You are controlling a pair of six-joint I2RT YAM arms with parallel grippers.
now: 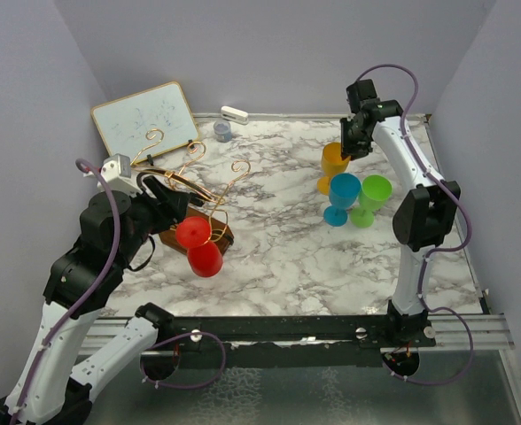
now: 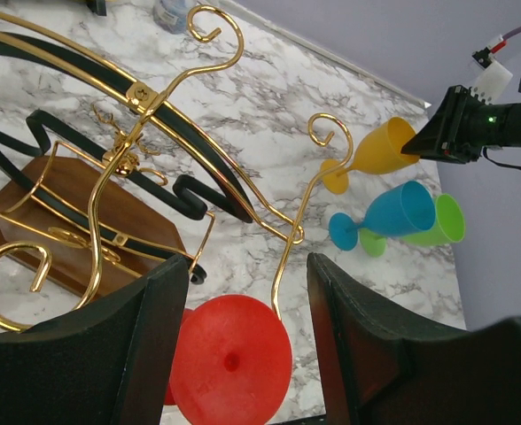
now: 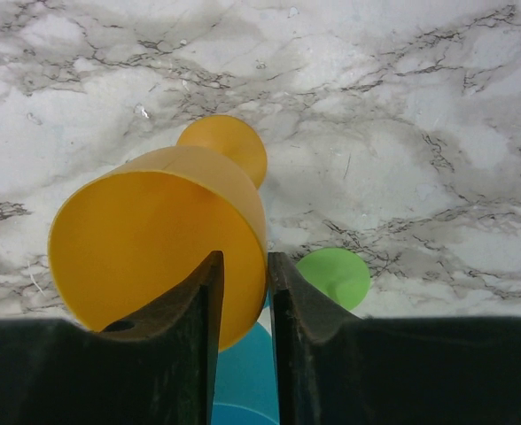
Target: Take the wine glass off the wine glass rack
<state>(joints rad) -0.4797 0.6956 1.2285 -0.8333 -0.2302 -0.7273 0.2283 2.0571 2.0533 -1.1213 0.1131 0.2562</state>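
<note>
The gold wire wine glass rack (image 1: 222, 233) stands on its brown wooden base (image 2: 74, 212) at the left. A red wine glass (image 1: 204, 257) hangs on it, its round foot (image 2: 230, 359) caught on a gold arm. My left gripper (image 1: 177, 206) is open, and in the left wrist view (image 2: 247, 266) the red foot lies between the fingers (image 2: 145, 345) without touching them. My right gripper (image 1: 346, 152) is opening at the rim of an orange wine glass (image 3: 154, 239), one finger inside the bowl and one outside; the glass is tilted.
A blue glass (image 1: 342, 197) and a green glass (image 1: 372, 197) stand next to the orange glass (image 1: 332, 165). A whiteboard (image 1: 145, 119) leans at the back left. A white eraser (image 1: 234, 113) and a small grey cup (image 1: 222, 131) lie by the back wall.
</note>
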